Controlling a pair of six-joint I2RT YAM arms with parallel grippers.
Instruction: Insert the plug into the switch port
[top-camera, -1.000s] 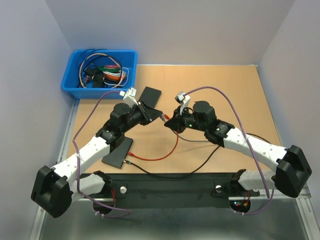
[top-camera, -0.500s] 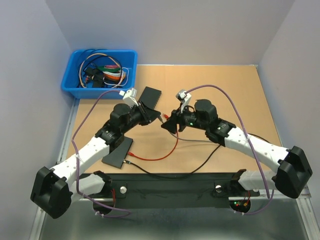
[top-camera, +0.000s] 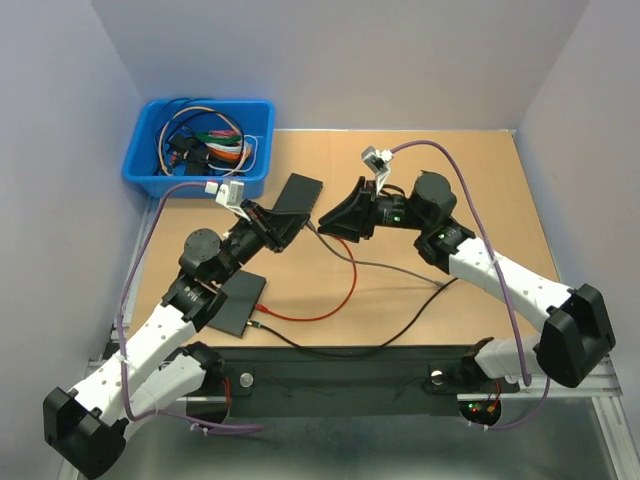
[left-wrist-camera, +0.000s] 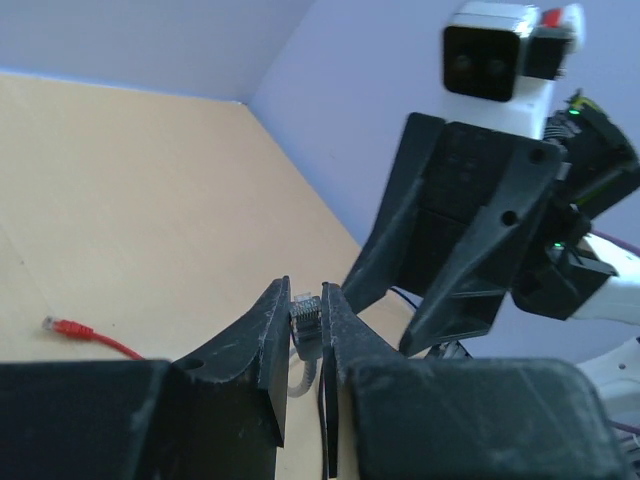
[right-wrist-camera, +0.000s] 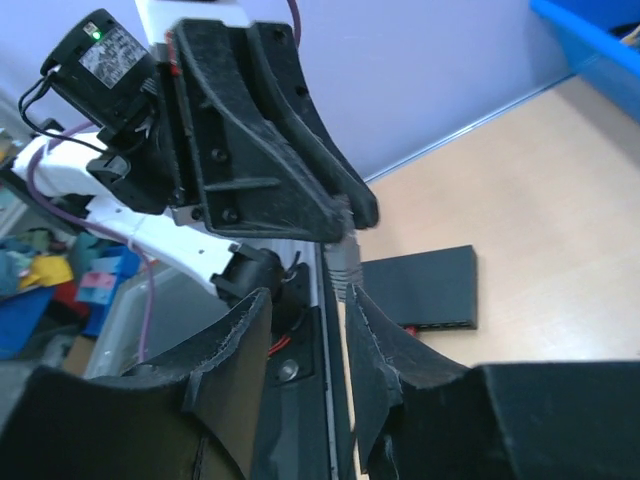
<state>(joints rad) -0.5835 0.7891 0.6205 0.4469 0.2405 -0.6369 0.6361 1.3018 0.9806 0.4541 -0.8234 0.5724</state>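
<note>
Left wrist view: my left gripper (left-wrist-camera: 305, 290) pinches the plug (left-wrist-camera: 305, 306) in the air (right gripper (right-wrist-camera: 307, 297) partly open). It's not in the switch (top-camera: 232, 303) yet.

Top view: bright, even, diffuse overhead light. Soft, faint shadows under arms on tabletop (top-camera: 480, 190). No glare. Walls splay slightly at frame edges.

Left wrist view: left gripper (left-wrist-camera: 306, 295) near-black, underexposed, soft at bottom. Plug (left-wrist-camera: 305, 310) fairly crisp. Wall pale, flat-lit.

Right wrist view: right gripper (right-wrist-camera: 308, 292) dark, detail lost in foreground. Clutter at far left blurred. Green LED (right-wrist-camera: 95, 35) glowing. Switch (right-wrist-camera: 420, 288) reasonably sharp.
</note>
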